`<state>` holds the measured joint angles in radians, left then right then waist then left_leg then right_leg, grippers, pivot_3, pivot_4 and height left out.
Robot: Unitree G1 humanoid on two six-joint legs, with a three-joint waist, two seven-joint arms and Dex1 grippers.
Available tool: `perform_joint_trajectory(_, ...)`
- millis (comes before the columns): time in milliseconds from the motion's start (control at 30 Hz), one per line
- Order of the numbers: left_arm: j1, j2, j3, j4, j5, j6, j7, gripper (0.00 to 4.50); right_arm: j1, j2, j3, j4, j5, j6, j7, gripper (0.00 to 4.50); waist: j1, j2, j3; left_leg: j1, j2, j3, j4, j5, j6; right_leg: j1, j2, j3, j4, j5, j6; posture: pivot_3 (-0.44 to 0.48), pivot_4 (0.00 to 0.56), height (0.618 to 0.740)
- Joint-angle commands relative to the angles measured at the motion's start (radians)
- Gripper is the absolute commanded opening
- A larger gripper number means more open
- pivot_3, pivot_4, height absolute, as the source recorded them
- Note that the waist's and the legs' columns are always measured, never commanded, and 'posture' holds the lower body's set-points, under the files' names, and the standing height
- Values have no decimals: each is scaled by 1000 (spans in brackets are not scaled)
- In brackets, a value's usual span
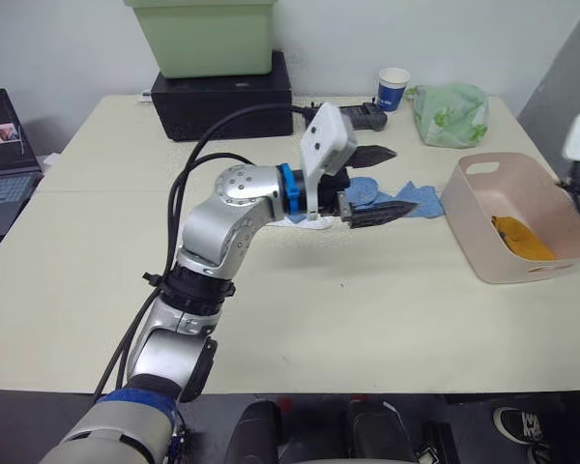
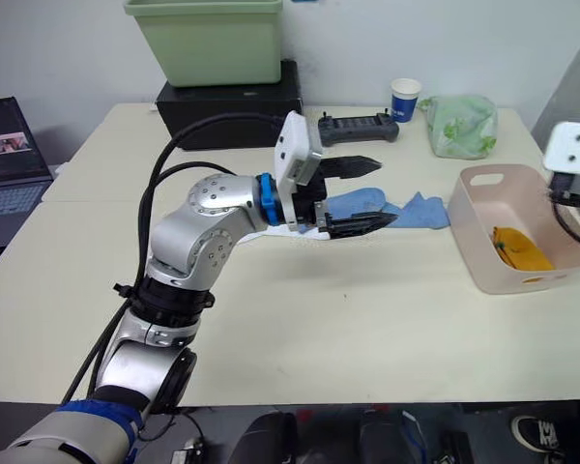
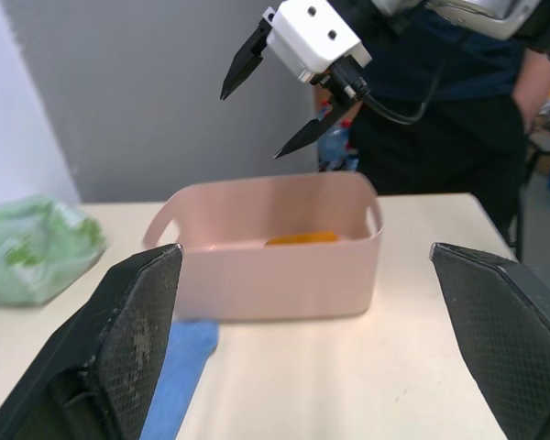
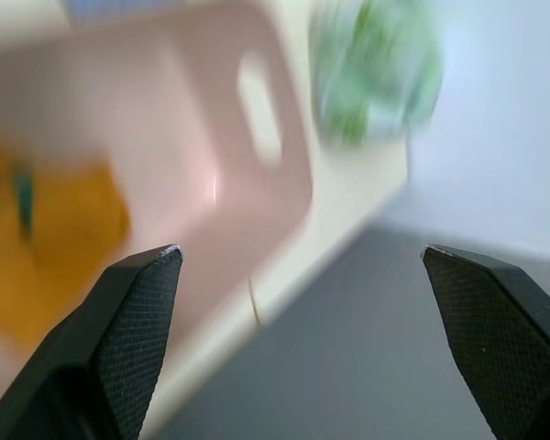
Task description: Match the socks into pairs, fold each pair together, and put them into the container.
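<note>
the left gripper [image 2: 362,193] sits in the middle of the right eye view with its two black fingers spread wide and nothing between them, hovering well above the light blue socks [image 2: 387,206]. the blue cloth lies flat on the table [image 2: 271,329], a little right of centre in the frame, stretching along a line that runs from the gripper toward the pink container [image 2: 483,256] at the right edge. so the socks lie directly under and just ahead of the fingertips, and their long axis is roughly in line with the way the fingers point. a sliver of white cloth [image 2: 304,232] peeks out beneath the wrist, likely a white sock, though too little shows to be sure.

the orange pair [image 2: 520,249] already rests inside the container, against its lower right wall. the right gripper [image 3: 284,96] hangs above the container, in the upper middle of the left wrist view, its fingers also well apart and empty.

judging by position, the left arm is clearly the nearer one to the blue socks; the coming move looks like a draw back to the near edge of the table, leaving them lying.

no writing can be read. the blue paper cup [image 2: 405,99] at the top right carries a white band, but any lettering is too small to make out; the pale green bag [image 2: 457,126] beside it has no legible print.
</note>
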<state>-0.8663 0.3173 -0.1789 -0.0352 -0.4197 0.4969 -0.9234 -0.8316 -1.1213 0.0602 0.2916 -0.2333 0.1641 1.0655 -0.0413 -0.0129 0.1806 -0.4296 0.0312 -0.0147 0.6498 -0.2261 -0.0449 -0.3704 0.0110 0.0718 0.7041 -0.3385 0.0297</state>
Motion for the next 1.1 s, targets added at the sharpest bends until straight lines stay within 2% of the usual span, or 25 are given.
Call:
perform_joint_trajectory(33, 61, 48, 82, -71, 19, -22, 63, 4500, -2, 163, -108, -151, 148, 180, -102, 4481, -1, 0, 0, 0, 0, 0, 0, 0, 0, -1, 0, 0, 1, 0, 0, 0, 150, 740)
perform_joint_trajectory(133, 179, 113, 142, -122, 58, -43, 130, 4500, 69, 327, -150, -328, 240, 338, -178, 4481, -2, 0, 0, -1, 2, -3, 0, 0, 0, -2, -1, -1, 3, 0, 0, 0, 150, 740)
perform_joint_trajectory(200, 250, 141, 177, -156, 66, -44, 165, 4500, 111, 397, -167, -407, 270, 395, -234, 4481, 5, 0, 0, -2, 3, -6, 0, 1, -1, -3, -1, -1, 4, -1, 0, 0, 150, 740)
perform_joint_trajectory(300, 434, 183, 260, -218, 106, -78, 243, 4500, 243, 560, -200, -547, 315, 450, -375, 4481, 14, 0, 0, -3, 3, -7, 0, 2, -3, -3, -2, -2, 6, -1, -1, 0, 150, 740)
perform_joint_trajectory(433, 630, 166, 324, -295, 133, -116, 336, 4500, 462, 587, -141, -660, 270, 367, -424, 4481, 33, -1, 0, -4, -1, -7, 0, 1, 0, -2, -6, -4, 5, -2, 0, 0, 150, 740)
perform_joint_trajectory(600, 864, 111, 385, -351, 148, -162, 430, 4500, 688, 662, -155, -693, 278, 275, -525, 4481, 31, -1, 0, -2, -3, -6, 0, 0, 1, -1, -8, -3, 6, -2, 0, 0, 150, 740)
perform_joint_trajectory(733, 1068, 58, 405, -381, 124, -222, 425, 4500, 878, 730, -147, -776, 306, 231, -568, 4481, 18, -1, -1, -1, -2, -7, -2, 0, 1, -1, -7, -3, 7, -3, 1, 0, 150, 740)
perform_joint_trajectory(900, 1135, 51, 386, -402, 135, -246, 432, 4500, 918, 739, -121, -788, 287, 212, -600, 4481, 11, -3, -2, 3, -2, -7, -3, 0, 1, 1, -6, -3, 9, -3, 0, 0, 150, 740)
perform_joint_trajectory(1000, 1124, 51, 374, -409, 134, -242, 437, 4500, 885, 727, -101, -779, 285, 217, -603, 4481, 10, -3, -2, 4, -2, -6, -3, 0, 1, 3, -2, -2, 8, -3, 0, 0, 150, 740)
perform_joint_trajectory(1100, 1050, 65, 372, -399, 118, -220, 430, 4500, 794, 703, -69, -731, 278, 236, -585, 4481, 10, -4, -2, 4, -2, -7, -4, 0, 1, 2, -2, -3, 8, -3, 0, 0, 150, 740)
